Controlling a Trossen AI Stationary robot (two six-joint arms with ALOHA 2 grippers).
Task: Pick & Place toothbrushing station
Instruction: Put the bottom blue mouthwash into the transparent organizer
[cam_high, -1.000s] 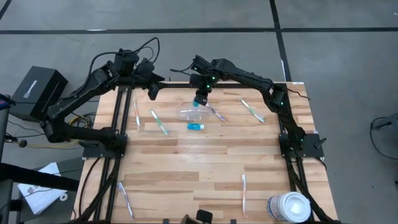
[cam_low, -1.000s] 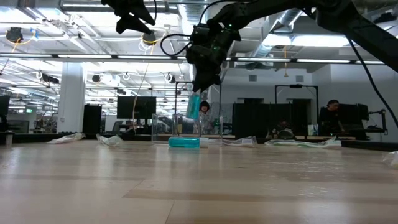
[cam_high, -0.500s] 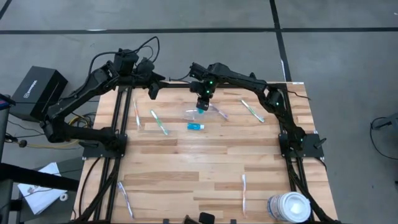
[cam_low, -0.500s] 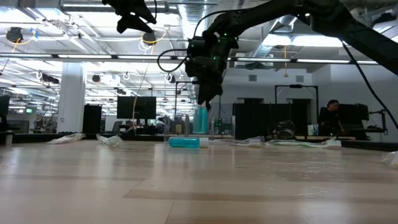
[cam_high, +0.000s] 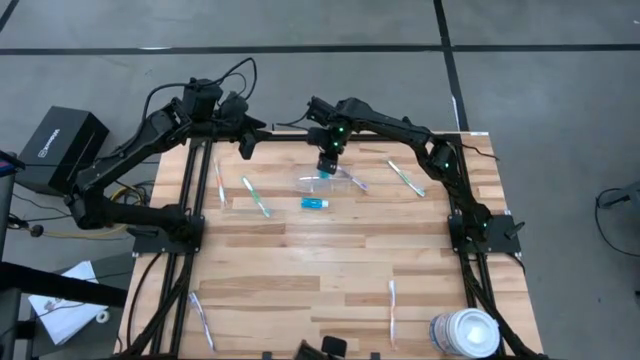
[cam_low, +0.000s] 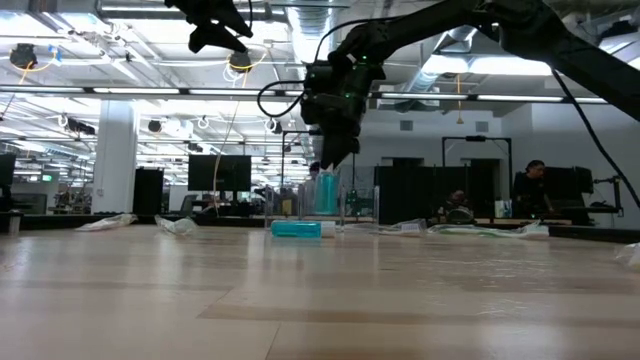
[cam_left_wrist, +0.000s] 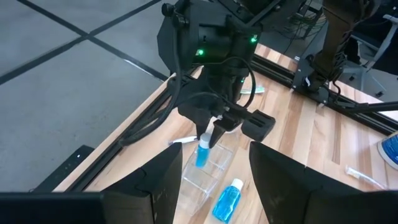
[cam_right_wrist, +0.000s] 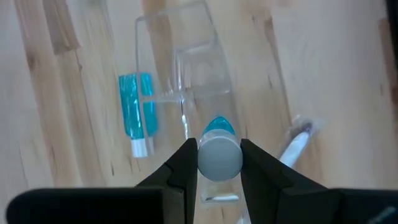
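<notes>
A small clear plastic container (cam_high: 316, 184) stands on the wooden table toward its far edge. My right gripper (cam_high: 327, 164) hangs over it, shut on a blue-teal toothpaste tube (cam_left_wrist: 202, 154) that stands upright with its lower end inside the container. A second tube (cam_high: 315, 203) lies flat on the table just in front of the container. Thin toothbrushes lie flat around them, one (cam_high: 255, 196) to the left and one (cam_high: 405, 177) to the right. My left gripper (cam_high: 245, 147) hangs open, high over the table's far left corner. My right gripper pinches the tube's white cap end (cam_right_wrist: 219, 158) between its two fingers (cam_right_wrist: 186, 165). The fingers come from above, pointing steeply down. The tube hangs upright below them, cap up, its blue lower part (cam_low: 325, 193) down inside the clear container.
A large white round tub (cam_high: 465, 332) stands at the near right corner. More toothbrushes lie at the near left (cam_high: 200, 318), near right (cam_high: 391, 305), far left (cam_high: 218, 180) and just right of the container (cam_high: 350, 181). A black box (cam_high: 62, 148) sits off the table's left.
My right gripper has sunk toward the container with the tube. The tube hung tilted above the table and now stands upright with its lower end inside the container.
</notes>
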